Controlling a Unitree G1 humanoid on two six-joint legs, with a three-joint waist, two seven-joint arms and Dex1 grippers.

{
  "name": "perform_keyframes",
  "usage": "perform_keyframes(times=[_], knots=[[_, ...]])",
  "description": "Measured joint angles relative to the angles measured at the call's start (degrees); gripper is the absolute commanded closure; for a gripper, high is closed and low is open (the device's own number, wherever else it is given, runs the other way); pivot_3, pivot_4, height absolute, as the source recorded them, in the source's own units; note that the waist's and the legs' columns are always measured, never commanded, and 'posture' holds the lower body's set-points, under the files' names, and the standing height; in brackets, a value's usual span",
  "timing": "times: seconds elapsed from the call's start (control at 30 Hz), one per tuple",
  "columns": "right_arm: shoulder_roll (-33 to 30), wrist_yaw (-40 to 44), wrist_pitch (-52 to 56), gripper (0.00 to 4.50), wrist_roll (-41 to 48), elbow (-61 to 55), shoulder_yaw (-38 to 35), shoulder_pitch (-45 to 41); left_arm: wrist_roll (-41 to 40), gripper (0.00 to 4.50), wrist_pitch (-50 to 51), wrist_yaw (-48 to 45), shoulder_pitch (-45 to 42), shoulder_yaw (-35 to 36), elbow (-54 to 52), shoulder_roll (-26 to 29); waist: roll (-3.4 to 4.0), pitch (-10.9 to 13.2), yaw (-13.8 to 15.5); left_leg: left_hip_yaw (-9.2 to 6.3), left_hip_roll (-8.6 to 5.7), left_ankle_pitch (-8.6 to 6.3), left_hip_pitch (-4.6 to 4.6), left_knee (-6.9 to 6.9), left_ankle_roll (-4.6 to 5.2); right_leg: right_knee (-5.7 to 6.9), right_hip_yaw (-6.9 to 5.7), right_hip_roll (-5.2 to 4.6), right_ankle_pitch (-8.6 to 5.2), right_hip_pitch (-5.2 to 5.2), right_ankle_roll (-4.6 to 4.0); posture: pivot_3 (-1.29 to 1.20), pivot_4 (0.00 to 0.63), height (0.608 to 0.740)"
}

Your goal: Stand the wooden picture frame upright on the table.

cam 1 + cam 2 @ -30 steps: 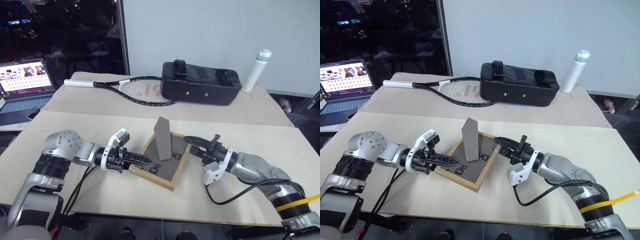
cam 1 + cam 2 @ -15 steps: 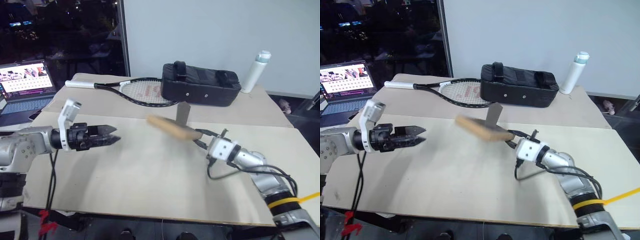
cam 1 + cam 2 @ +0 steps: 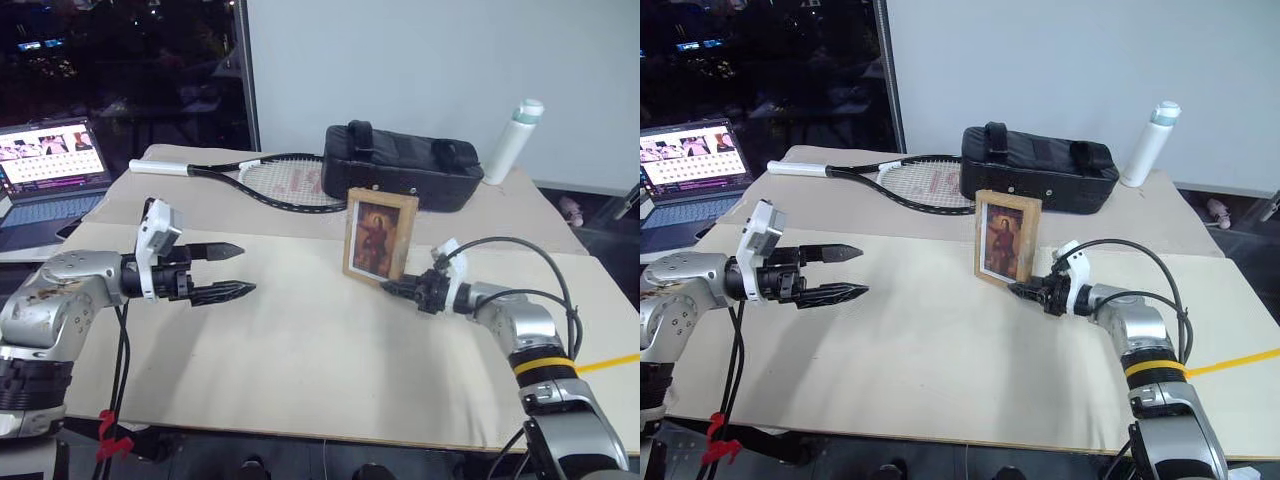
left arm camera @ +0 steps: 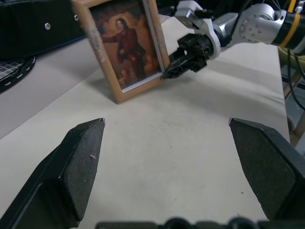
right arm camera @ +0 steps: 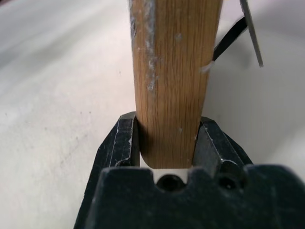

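The right gripper (image 3: 392,287) clamps the lower right edge of the wooden picture frame (image 3: 379,237), upright mid-table (image 3: 300,360) facing near; let go gently only once its stand bears weight, the wide-open, empty left gripper (image 3: 228,270) kept left.

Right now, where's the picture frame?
The wooden picture frame stands upright mid-table, picture facing the robot, just in front of the black bag, right end effector clamped on its lower edge.
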Motion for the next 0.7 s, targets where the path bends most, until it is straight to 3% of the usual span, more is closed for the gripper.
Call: perform_keyframes(times=[0.33, 0.7], knots=[[2.36, 3.17, 4.66, 3.28, 1.76, 3.31, -3.8, 0.05, 0.01, 0.0, -0.06, -0.04, -0.35, 0.0, 0.07, -0.03, 0.0, 0.0, -0.16, -0.01, 0.0, 0.0, 0.06, 0.02, 0.0, 0.03, 0.0, 0.01, -0.01, 0.06, 0.02, 0.0, 0.15, 0.721], [2.6, 4.11, 10.66, 3.28, 2.3, -7.97, -4.29, 6.87, 0.49, 0.0, -0.06, -0.58, -1.84, -0.98, 1.05, -0.71, 0.0, -0.01, 0.1, 0.0, 0.01, 0.0, 0.06, 0.04, 0.0, 0.02, 0.0, 0.01, -0.05, 0.06, 0.13, 0.0, 0.15, 0.721]])
